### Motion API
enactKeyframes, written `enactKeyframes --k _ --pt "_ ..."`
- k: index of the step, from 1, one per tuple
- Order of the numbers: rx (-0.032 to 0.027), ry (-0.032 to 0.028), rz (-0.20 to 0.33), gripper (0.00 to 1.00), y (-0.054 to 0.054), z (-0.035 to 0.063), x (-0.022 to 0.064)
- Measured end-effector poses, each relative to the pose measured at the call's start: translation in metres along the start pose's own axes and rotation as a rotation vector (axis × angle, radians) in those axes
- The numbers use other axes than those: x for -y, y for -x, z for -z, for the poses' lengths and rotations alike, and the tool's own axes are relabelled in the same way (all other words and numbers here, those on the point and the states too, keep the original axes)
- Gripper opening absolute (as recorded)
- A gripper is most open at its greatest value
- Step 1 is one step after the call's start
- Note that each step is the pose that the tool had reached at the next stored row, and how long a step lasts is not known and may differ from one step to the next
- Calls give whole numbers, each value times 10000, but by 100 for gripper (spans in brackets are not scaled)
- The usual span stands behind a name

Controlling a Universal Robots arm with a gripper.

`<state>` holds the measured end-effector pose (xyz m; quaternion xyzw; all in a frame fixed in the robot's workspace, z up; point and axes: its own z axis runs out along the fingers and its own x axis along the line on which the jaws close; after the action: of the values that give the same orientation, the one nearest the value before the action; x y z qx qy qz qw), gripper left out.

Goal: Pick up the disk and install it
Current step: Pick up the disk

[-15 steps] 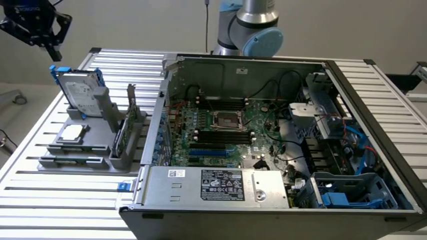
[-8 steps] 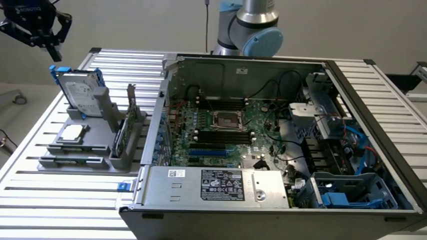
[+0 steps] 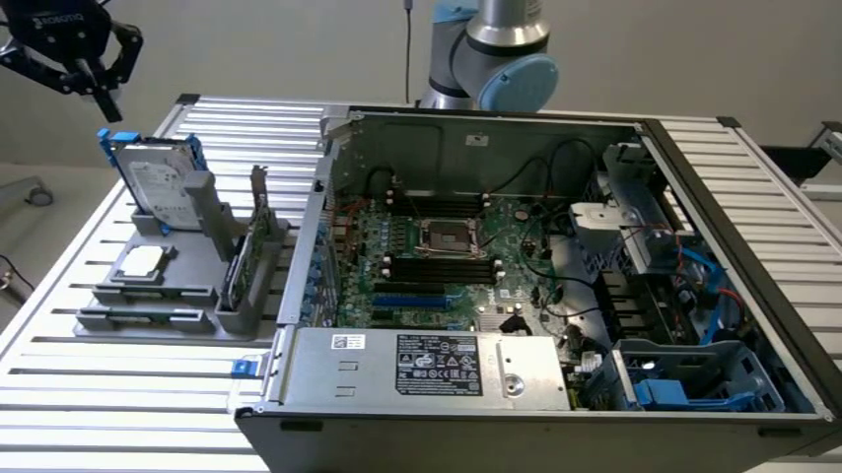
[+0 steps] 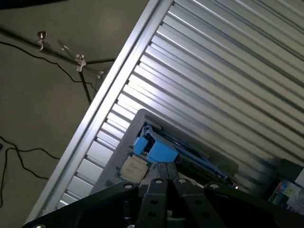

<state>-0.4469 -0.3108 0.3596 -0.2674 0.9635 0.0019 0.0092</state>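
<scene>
Black metal pincer [image 3: 105, 106], fingers pressed together with nothing between them, hangs in the air at the exterior view's left. It is above the disk [image 3: 156, 182] and not touching it. The disk stands on edge at the far end of the grey parts holder [image 3: 158, 313], unhandled. In the wrist view its blue carrier [image 4: 159, 153] lies just ahead of the shut tips. Also in the holder are the processor chip [image 3: 142, 261], lying flat, and a green card [image 3: 247, 258] on edge. Beyond stands the open computer case [image 3: 394, 370] on the slatted aluminium table [image 3: 79, 394]. Judgement: approach stage, pick not begun. To do it well, the jaws should part wider than the carrier before any descent, centred on the top edge and square to the disk's faces — and clear of the grey post [image 3: 200, 202] standing against the disk.
</scene>
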Motion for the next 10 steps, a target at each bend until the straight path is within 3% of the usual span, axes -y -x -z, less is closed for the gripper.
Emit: enactKeyframes --k 10 --pt "1 34 1820 11 0 -11 0"
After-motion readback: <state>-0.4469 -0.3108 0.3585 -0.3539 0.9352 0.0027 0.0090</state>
